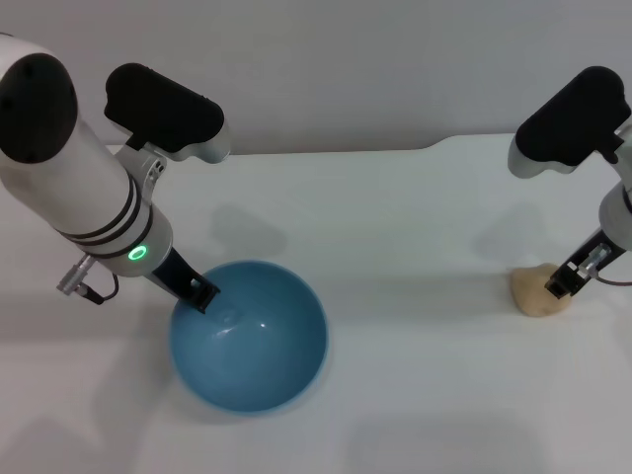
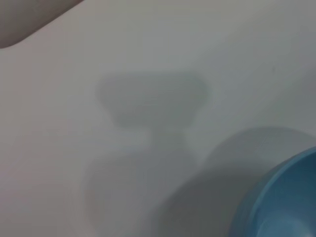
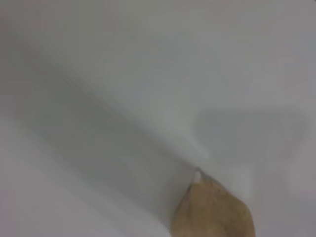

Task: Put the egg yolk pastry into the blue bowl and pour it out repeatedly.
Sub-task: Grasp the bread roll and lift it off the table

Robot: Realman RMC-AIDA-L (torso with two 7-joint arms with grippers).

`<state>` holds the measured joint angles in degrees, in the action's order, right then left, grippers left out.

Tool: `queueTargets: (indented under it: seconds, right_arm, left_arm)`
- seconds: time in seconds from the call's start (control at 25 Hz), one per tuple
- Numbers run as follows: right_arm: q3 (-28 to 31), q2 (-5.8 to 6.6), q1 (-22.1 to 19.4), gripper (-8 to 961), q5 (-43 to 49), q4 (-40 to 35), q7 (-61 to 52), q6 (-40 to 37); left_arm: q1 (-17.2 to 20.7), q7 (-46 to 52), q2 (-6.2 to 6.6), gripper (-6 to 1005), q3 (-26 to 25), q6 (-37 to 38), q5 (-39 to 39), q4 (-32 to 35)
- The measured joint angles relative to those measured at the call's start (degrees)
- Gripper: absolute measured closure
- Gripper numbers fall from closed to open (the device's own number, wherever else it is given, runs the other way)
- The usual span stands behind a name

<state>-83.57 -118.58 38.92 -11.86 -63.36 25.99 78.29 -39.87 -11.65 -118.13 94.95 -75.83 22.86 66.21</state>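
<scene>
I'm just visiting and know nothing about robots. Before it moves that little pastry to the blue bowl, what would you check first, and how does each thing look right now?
1. Egg yolk pastry within reach of the right tool: ok, the tool is down at the pastry on the white table.
2. Right tool actually gripping the pastry: cannot tell, the fingers are not clear.
3. Blue bowl upright and empty: ok, nothing lies inside it.
4. Bowl steadied: ok, the left tool sits at its rim; whether it is clamped, cannot tell.
5. Path from pastry to bowl: ok, only bare table shows between them.
</scene>
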Motion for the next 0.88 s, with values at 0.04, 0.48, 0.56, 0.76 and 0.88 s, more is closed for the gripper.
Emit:
queueTargets:
  seconds: [0.04, 0.48, 0.56, 0.76, 0.88]
  right_arm:
    - [-0.18, 0.00, 0.08, 578, 0.11, 0.24, 0.27, -0.50]
    - [-0.70, -0.04, 1.77, 579, -0.16, 7.33, 2.22, -6.81]
    - [-1.03, -0.12, 1.95, 579, -0.30, 8.63, 2.27, -8.32]
    - [-1.41, -0.14, 2.15, 579, -1.15, 10.63, 2.30, -10.83]
    - [-1.93, -0.15, 2.41, 579, -1.36, 11.89, 2.36, -11.57]
  left_arm:
    - [-0.01, 0.04, -0.05, 1001, -0.21, 0.01, 0.02, -0.01]
    - [-0.09, 0.81, -0.08, 1001, -0.92, 0.25, 0.52, -0.22]
    - [-0.25, 0.88, -0.08, 1001, -0.92, 0.27, 0.52, -0.22]
    - [-0.53, 0.92, -0.08, 1001, -1.43, 0.34, 0.52, -0.14]
    - [-0.65, 1.00, -0.12, 1001, -1.84, 0.34, 0.52, -0.08]
